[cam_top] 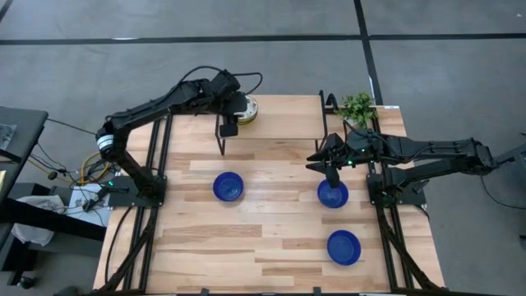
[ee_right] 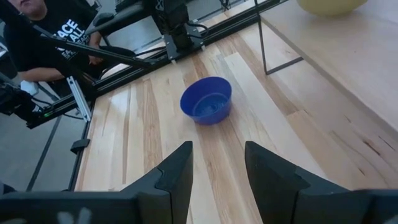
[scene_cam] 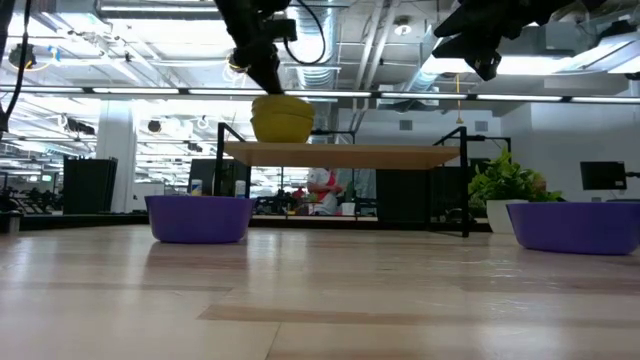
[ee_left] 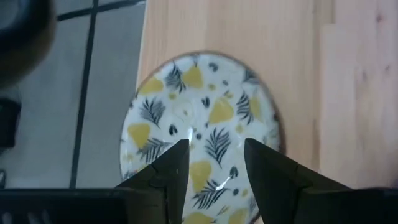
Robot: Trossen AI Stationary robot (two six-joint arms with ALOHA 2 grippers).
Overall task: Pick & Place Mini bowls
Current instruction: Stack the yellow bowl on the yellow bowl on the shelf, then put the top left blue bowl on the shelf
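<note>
Left hand, fingers parted and empty, hangs over the glossy leaf-patterned bowl at the raised shelf's left edge. Right hand, open, hovers above one of three smooth blue bowls on the bare wood-plank counter.

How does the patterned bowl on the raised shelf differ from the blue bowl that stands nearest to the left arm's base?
The cream bowl with yellow and dark leaf pattern is decorated; the glossy solid blue bowl is plain. The patterned bowl stands on the raised wooden shelf; the blue bowl stands on the wooden table top below. The left gripper hovers open over the patterned bowl; no gripper is near the blue bowl. Both are small, round and upright.
</note>
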